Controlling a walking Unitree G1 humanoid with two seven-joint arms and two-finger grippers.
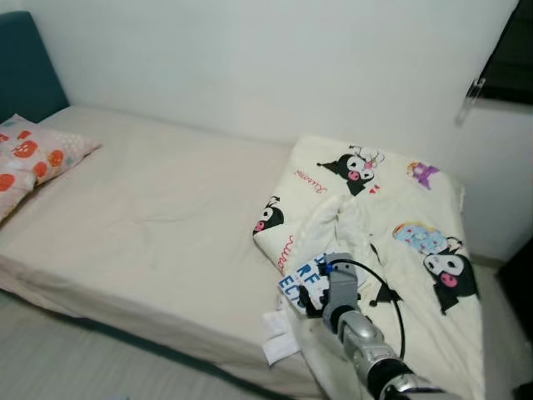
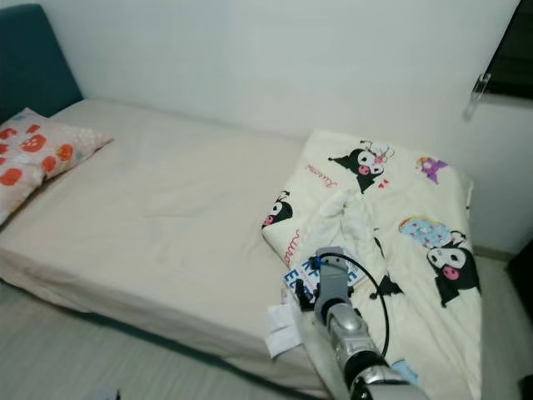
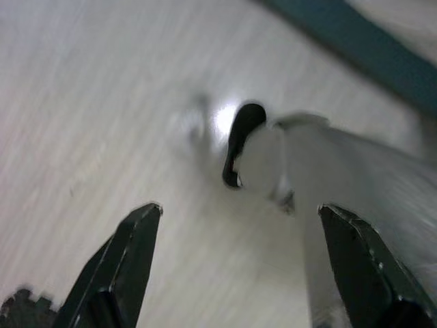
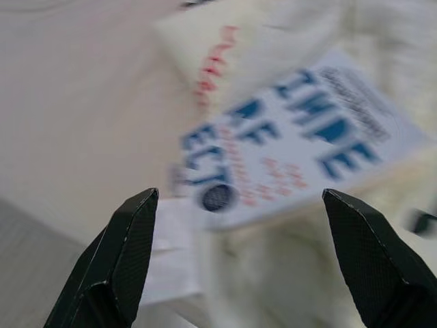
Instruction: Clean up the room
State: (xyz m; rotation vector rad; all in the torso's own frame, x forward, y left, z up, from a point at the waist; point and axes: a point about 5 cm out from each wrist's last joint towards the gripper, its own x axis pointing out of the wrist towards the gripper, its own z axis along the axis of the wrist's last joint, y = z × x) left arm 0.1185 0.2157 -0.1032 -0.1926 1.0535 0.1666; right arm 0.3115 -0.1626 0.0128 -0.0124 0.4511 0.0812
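Lying on the blanket (image 1: 391, 242), the book (image 4: 300, 154) sits just beyond the open right hand (image 4: 239, 263).

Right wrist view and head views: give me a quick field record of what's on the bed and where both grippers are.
bed: bare cream mattress
pillow: at the head end, orange and red print
blanket: crumpled at the foot end, cartoon print
book: white cover with blue lettering, lying on the blanket near the bed's edge
right gripper: open, hovering just before the book
left gripper: open, over the floor, moving
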